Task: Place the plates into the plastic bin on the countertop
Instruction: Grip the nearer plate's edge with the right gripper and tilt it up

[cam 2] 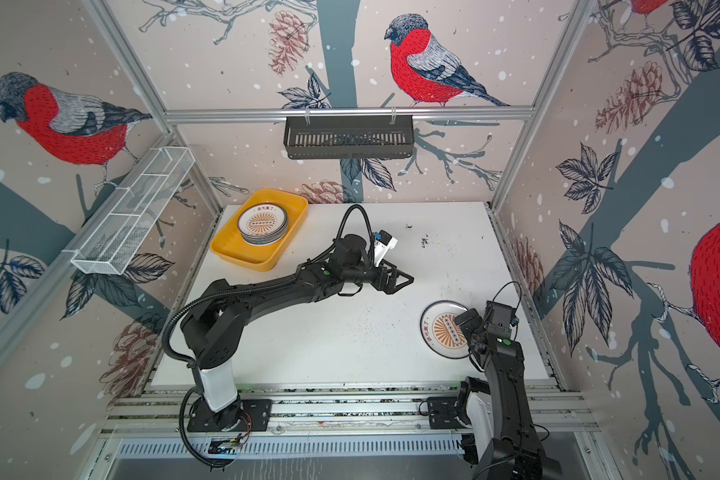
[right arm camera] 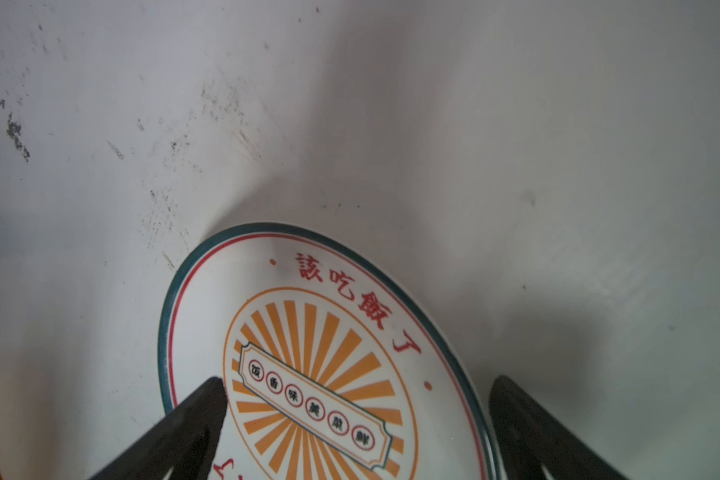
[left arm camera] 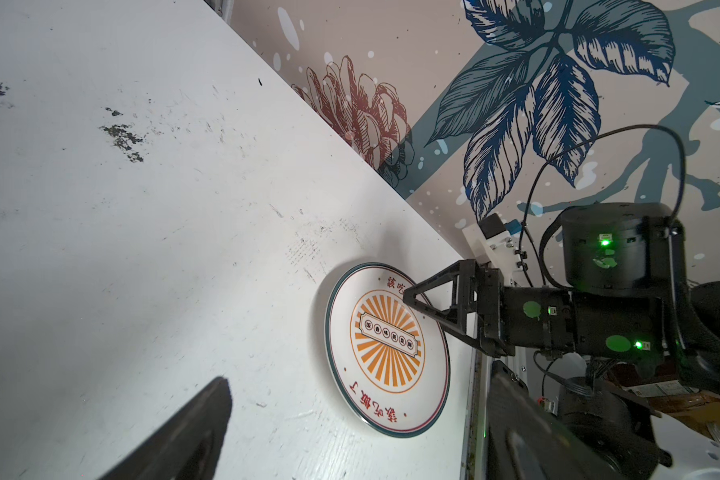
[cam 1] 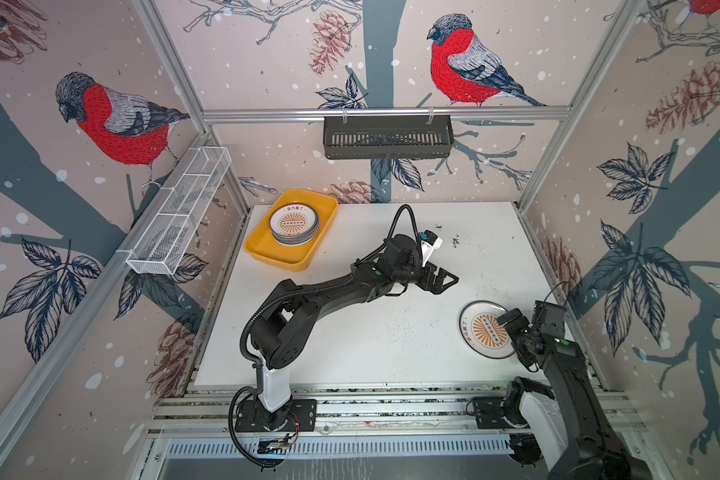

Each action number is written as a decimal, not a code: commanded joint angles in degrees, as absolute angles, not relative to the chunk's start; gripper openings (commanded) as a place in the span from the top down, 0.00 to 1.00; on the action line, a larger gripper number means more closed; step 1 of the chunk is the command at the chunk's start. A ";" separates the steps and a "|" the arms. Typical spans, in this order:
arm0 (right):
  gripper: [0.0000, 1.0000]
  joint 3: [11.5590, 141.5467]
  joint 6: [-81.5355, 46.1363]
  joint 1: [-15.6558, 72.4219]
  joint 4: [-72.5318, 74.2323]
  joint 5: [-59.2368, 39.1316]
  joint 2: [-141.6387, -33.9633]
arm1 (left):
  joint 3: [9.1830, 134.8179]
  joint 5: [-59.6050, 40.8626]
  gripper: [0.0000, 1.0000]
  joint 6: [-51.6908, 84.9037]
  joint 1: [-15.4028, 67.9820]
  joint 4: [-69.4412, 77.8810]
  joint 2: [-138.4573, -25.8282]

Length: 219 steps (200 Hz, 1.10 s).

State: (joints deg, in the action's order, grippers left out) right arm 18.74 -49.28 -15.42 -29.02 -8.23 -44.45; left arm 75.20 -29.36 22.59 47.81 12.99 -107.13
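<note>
A stack of plates with an orange sunburst on top lies in the far end of the yellow plastic bin, at the countertop's back left. One sunburst plate lies flat near the right edge. My right gripper hovers open over its near-right side, one finger above its face and the other past its rim. My left gripper is open and empty over the middle, pointing toward that plate.
A black slatted basket hangs on the back rail. A white wire-mesh basket hangs on the left wall. Aluminium rails run along the front edge. Dark specks mark the back of the countertop. The right wall stands close to the lone plate.
</note>
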 commanded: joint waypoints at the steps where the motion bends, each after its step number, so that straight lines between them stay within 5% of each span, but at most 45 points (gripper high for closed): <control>1: 0.00 17.52 -51.82 -13.33 -25.73 -11.22 -44.65 | 74.83 -28.94 0.04 22.95 47.98 14.85 -106.61; 54: 0.00 18.43 -55.75 -3.94 -20.20 -10.72 -46.71 | 73.84 -28.58 0.05 25.19 45.87 11.10 -107.88; 118: 0.00 21.48 -56.64 4.53 -11.80 -8.47 -54.93 | 77.05 -28.96 0.18 29.10 42.43 2.22 -114.06; 219: 0.00 28.00 -50.74 6.38 -3.22 -8.38 -67.91 | 84.01 -32.74 0.32 33.84 42.45 0.69 -124.89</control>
